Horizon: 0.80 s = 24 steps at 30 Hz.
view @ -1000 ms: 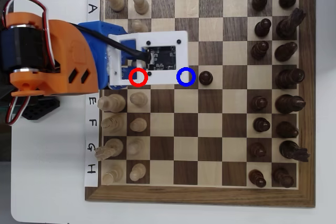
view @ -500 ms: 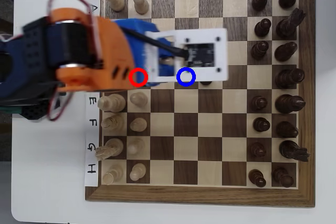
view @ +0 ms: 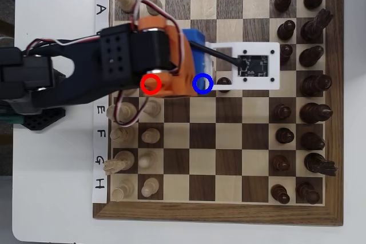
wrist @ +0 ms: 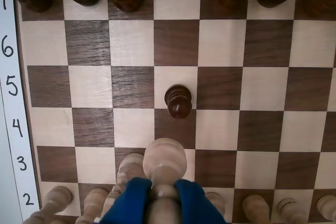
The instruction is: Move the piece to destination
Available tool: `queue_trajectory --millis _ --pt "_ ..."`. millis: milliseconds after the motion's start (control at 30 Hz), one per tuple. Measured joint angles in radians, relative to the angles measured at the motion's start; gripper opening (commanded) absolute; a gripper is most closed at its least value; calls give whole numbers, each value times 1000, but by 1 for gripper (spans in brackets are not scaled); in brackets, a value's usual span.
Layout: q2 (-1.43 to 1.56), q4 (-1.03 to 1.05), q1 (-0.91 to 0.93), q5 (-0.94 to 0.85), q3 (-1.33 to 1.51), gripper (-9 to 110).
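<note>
I have the pale pawn (wrist: 164,162) pinched between the blue fingers (wrist: 130,199) of the gripper (wrist: 160,195); in the wrist view its round head stands up just ahead of the fingertips, and it looks lifted clear of the board, though I cannot confirm the gap. So the pick appears done and the carry is under way. What remains, as I judge it, is to settle over the blue ring (view: 202,83), lower, and let go. In the overhead view the arm (view: 86,67) covers the pawn and most of that square, so I cannot tell how well it is lined up. The dark pawn (wrist: 179,101) stands on the very next square beyond, close ahead, so forward room is tight. The squares to either side of the target look bare, giving open room sideways.
</note>
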Motion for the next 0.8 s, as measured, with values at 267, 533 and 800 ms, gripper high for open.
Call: queue_trajectory --millis 267,533,800 --pt "-2 -97 9 0 138 0" --pt "9 -199 20 0 351 0" --pt "71 -296 26 0 541 0"
